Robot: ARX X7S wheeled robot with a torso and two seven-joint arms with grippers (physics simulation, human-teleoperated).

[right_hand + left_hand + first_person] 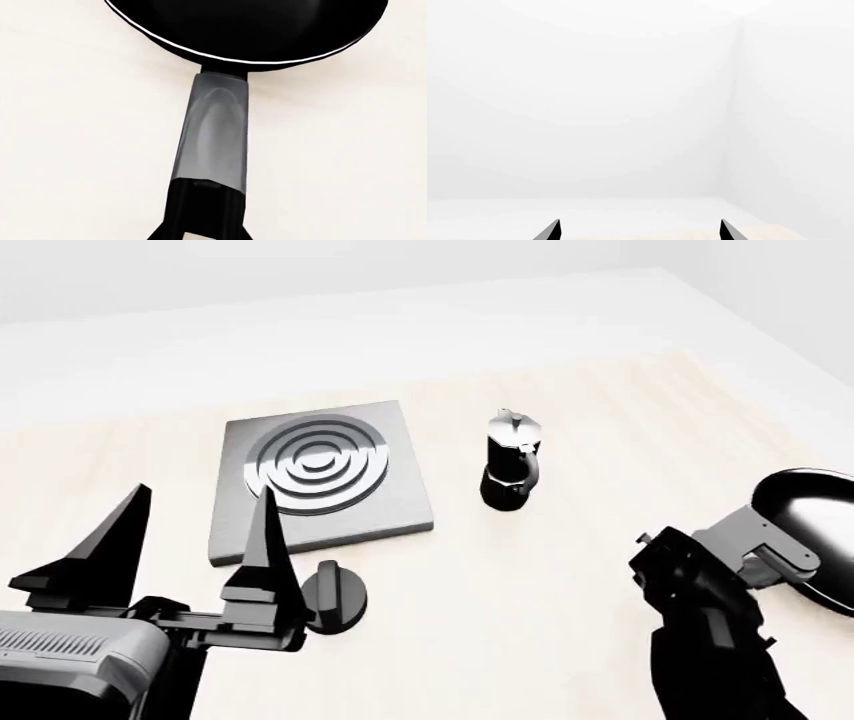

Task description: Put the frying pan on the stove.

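Meanwhile, on the counter (561,580): one frying pan (811,502), one stove (320,480), one moka pot (511,462) and one round black knob (334,597) were in the head view.
Frying pan: it was held at the view's right edge, well apart from the stove, partly cut off by the frame.
Stove: the grey plate sat flat left of centre, its dark rings bare.
In the way: the moka pot stood upright between stove and pan; the knob lay just beside the stove's near edge.
Left pincer (187,550): its two black fingers stood wide apart, holding nothing, raised in front of the stove.
Right pincer (781,565): it sat at the pan's near side; it gripped the pan's handle.
Right wrist view: the pan's handle (212,135) ran down to the frame's edge, with dark finger parts at its end.
Left wrist view: only white walls, a strip of counter and two fingertips (550,231).
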